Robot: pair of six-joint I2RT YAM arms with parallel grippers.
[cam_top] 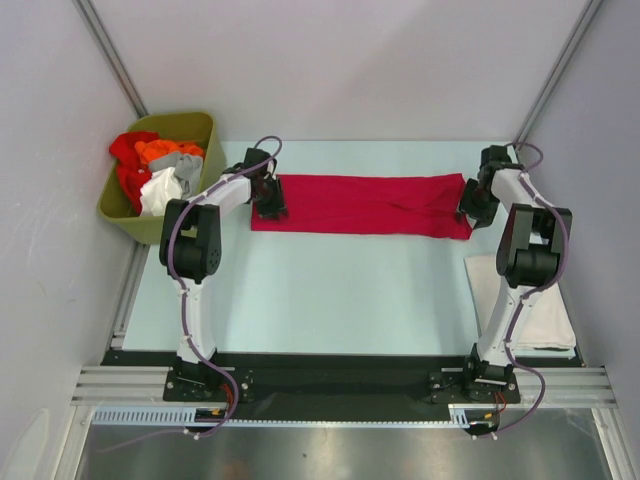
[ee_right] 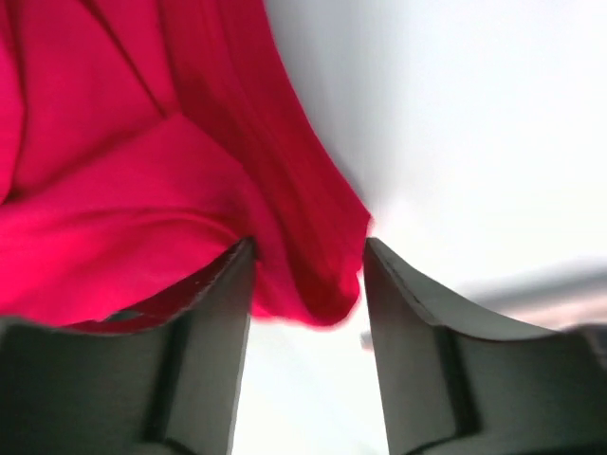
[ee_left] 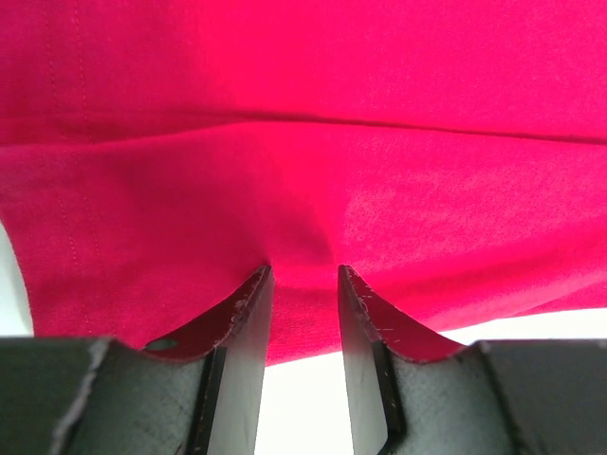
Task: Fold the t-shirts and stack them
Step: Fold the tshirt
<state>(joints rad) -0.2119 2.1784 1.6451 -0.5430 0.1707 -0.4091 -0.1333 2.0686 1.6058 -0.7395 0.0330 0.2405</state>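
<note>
Crimson-red t-shirt lying folded in a long band across the far half of the table. Left gripper sitting at its left end, jaws half apart with cloth between the tips; pinching or not, cannot tell. Right gripper standing open around the right corner, not clamping. Off-white t-shirt lying near right. Olive-green bin holding more shirts, far left.

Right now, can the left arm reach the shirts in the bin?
Probably yes: the olive-green bin stands open beside that arm, shirts uncovered; the left gripper is at the crimson t-shirt.
</note>
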